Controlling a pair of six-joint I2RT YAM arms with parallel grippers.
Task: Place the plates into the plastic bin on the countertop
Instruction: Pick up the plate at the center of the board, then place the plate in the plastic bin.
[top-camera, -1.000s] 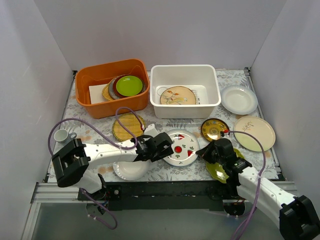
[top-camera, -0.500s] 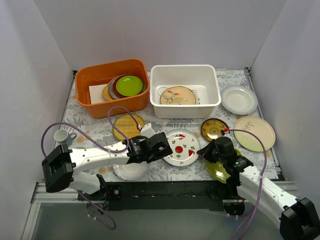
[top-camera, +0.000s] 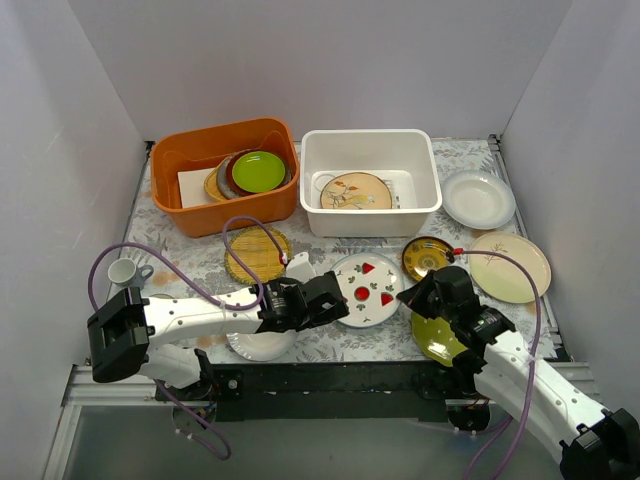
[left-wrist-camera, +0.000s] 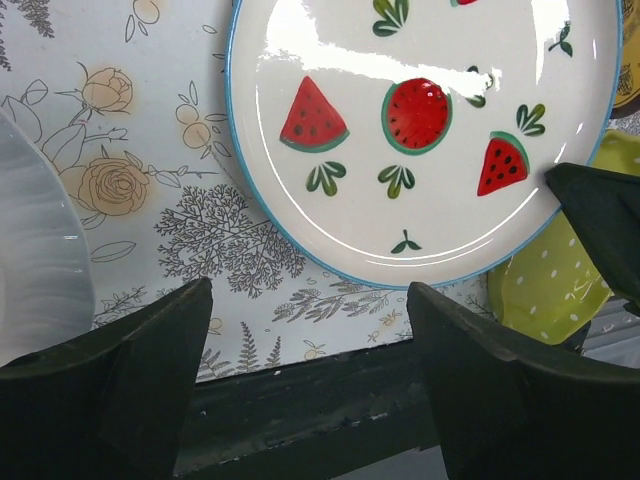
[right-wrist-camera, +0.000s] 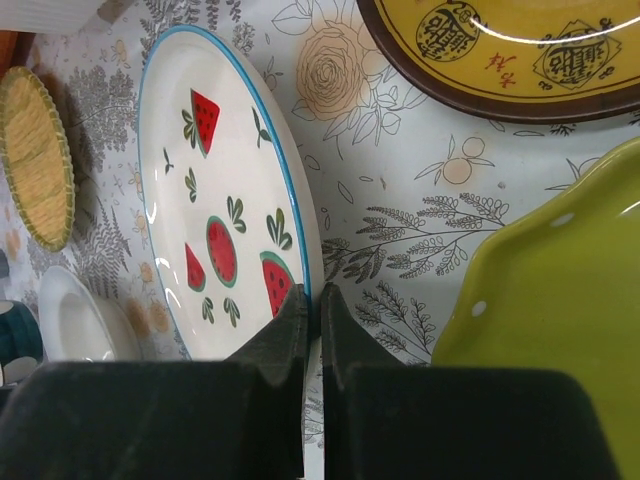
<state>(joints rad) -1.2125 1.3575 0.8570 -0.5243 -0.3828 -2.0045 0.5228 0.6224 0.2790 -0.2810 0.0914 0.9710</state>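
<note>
The left tool (left-wrist-camera: 308, 310) stands newly spread, off the watermelon plate (top-camera: 365, 290) — the right tool (right-wrist-camera: 312, 300) alone pinches its rim, tilting it up from the worktop (top-camera: 310, 248), short of the white bin (top-camera: 375, 222)

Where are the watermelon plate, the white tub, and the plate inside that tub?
watermelon plate (top-camera: 365, 290): overhead view, its middle.
white tub (top-camera: 372, 222): overhead view, its front wall.
plate inside tub (top-camera: 355, 191): overhead view, its middle.

bird plate (top-camera: 355, 191) in bin (top-camera: 375, 222) | melon plate (top-camera: 365, 290) before bin | 2nd tub (top-camera: 230, 215) l of bin
</note>
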